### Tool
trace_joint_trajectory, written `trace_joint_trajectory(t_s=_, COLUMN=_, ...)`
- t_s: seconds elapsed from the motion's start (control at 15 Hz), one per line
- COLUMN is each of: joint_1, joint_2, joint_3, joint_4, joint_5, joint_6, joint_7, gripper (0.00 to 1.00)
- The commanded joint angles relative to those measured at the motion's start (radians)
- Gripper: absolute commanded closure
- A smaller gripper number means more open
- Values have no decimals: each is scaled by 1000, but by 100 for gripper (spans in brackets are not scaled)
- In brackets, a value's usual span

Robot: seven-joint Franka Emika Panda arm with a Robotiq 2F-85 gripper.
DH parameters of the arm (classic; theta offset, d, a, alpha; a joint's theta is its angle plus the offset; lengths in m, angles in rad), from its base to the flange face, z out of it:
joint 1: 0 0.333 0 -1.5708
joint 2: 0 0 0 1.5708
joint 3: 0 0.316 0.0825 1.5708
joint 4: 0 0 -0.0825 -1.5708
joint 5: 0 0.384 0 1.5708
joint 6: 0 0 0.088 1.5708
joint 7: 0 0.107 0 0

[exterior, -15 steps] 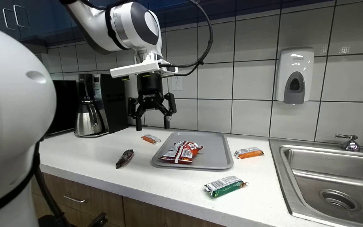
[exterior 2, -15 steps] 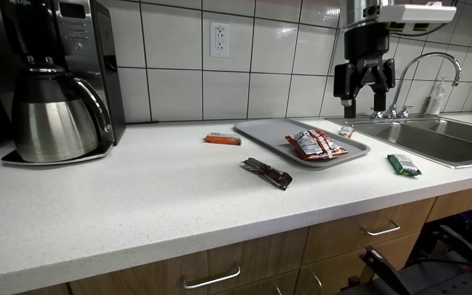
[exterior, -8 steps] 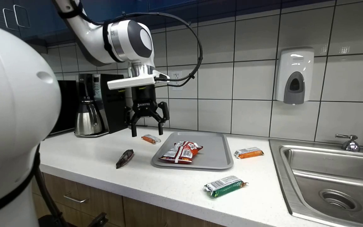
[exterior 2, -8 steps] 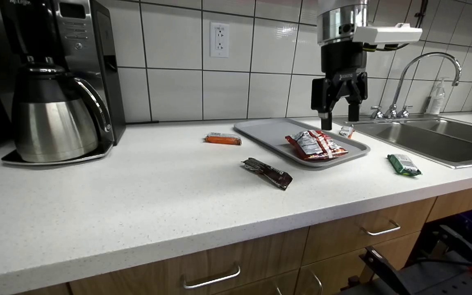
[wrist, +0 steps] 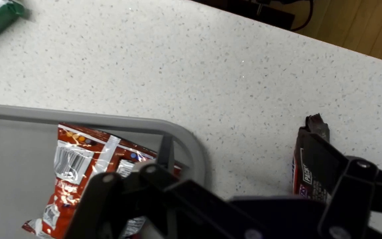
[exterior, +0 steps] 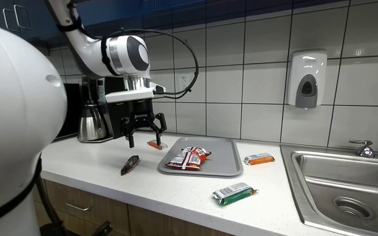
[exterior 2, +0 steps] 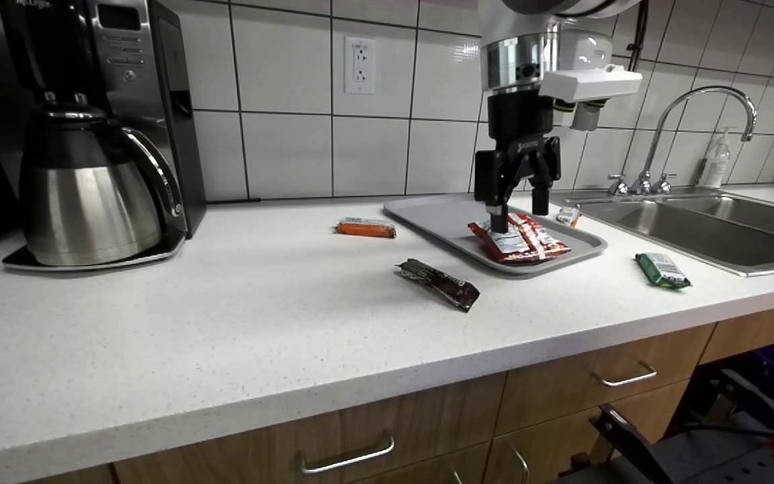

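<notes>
While the black two-finger gripper hangs above the white speckled counter, its fingers stand wide apart; bare counter shows through the gap in the wrist view. Landmark: grey rectangular tray with rounded corners. Gripper: off the tray's side facing the black-and-steel coffee maker, above tray level. On the tray, near its front corner on that side, lies a shiny red foil snack bag with white panels. Off the same side, near the tray but apart from it, lies a dark brown wrapped bar. Seen from the wrist, one finger overlaps the bag and the tray's corner, the other overlaps the brown bar; in both exterior views both fingers are clear of that bar. An orange-and-silver wrapped bar lies off this side too, further back toward the white tiled wall. A second orange-and-silver wrapped bar lies between the tray and the stainless-steel sink. A green-and-silver wrapped bar lies in front of the tray, toward its sink side.
</notes>
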Motion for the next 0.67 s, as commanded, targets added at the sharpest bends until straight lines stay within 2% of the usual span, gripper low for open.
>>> trace_joint_trajectory(t_s=0.0, joint_1=22, joint_2=59, joint_3=24, joint_4=48, joint_5=-1, joint_6=18, joint_7=-5, gripper=0)
trace_joint_trajectory(t_s=0.6, joint_1=70, joint_2=195, joint_3=57, joint_4=136, joint_5=47, joint_6=29, joint_7=-9, gripper=0)
